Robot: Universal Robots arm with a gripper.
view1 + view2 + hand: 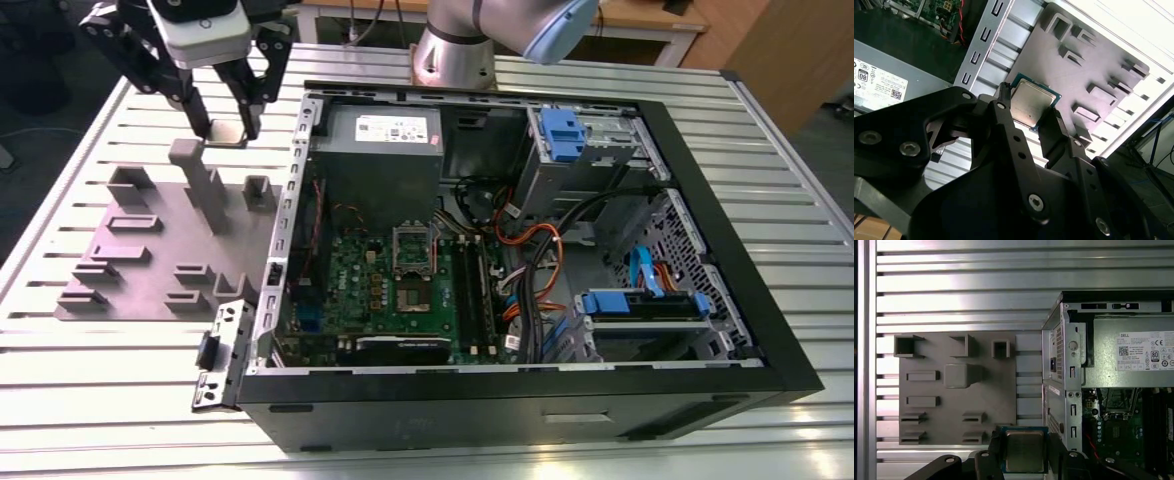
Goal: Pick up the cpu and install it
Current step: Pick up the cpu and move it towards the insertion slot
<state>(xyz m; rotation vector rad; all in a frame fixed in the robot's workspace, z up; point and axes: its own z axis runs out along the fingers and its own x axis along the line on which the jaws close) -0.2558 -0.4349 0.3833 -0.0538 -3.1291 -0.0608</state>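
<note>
One gripper (1029,106) pinches one cpu (1035,99) (between two fingers (1006,107)).

Open computer case (534,410) beside grey tray (147,285)

Ribbed silver aluminium-slat table (120,400) w/ bright glare; light-brown wooden furniture (787,50) behind, dark floor (20,190) at exterior view's left.

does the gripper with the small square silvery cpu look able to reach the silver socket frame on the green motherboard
Probably yes: the black case lies open side up, nothing covers the silver socket frame, and the orange cables pass beside it. The gripper holds the cpu outside the case.
</note>
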